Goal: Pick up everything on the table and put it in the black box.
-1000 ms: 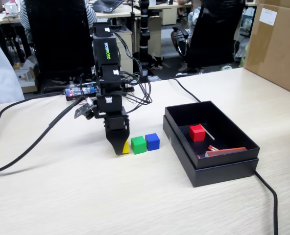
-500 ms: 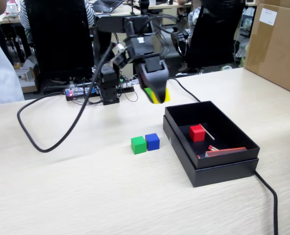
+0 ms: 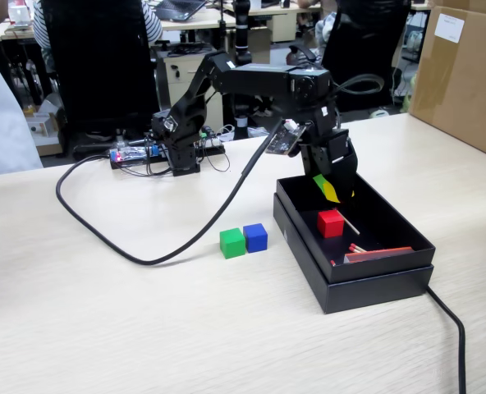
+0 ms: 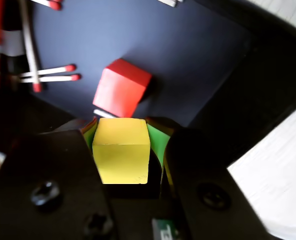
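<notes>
My gripper [image 3: 332, 189] hangs over the black box [image 3: 374, 279], shut on the yellow cube [image 3: 334, 193]. In the wrist view the yellow cube [image 4: 122, 150] sits squeezed between the green-padded jaws of the gripper [image 4: 122, 129]. A red cube [image 3: 330, 222] lies on the box floor just below and beyond it, also seen in the wrist view as the red cube [image 4: 122, 93]. On the table [image 3: 144, 328], a green cube [image 3: 232, 243] and a blue cube [image 3: 255, 237] sit side by side left of the box.
Red-tipped matchsticks [image 3: 366, 249] and a red strip lie in the box; the matchsticks [image 4: 50, 74] show in the wrist view too. A black cable [image 3: 128, 246] loops across the table. Another cable [image 3: 452, 328] runs off at right. A brown carton [image 3: 465, 74] stands at back right.
The arm lifted the yellow cube from beside the green cube, swung right, and now holds it low over the black box. The green, blue and red cubes have not moved.
</notes>
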You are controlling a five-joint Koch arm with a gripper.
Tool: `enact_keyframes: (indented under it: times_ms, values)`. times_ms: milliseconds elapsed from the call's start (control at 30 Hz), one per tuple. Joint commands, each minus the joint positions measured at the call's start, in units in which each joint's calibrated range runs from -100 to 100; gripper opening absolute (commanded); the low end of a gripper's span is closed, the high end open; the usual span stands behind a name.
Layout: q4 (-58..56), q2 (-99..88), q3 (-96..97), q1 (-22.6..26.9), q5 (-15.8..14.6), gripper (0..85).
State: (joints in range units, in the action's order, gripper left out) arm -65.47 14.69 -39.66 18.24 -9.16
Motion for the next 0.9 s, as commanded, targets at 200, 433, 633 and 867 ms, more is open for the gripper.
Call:
enact_keyframes:
  times_ms: [200,433,633,867]
  values:
    - [-0.67,0.17,-3.31,0.1,0.0,23.0]
    - [-0.67,-3.39,-1.23,-0.1,0.1,35.5]
    - [-0.67,-14.98,5.66,-1.27,0.34,43.2]
    - [-0.32,-35.98,19.44,-4.35,0.54,48.8]
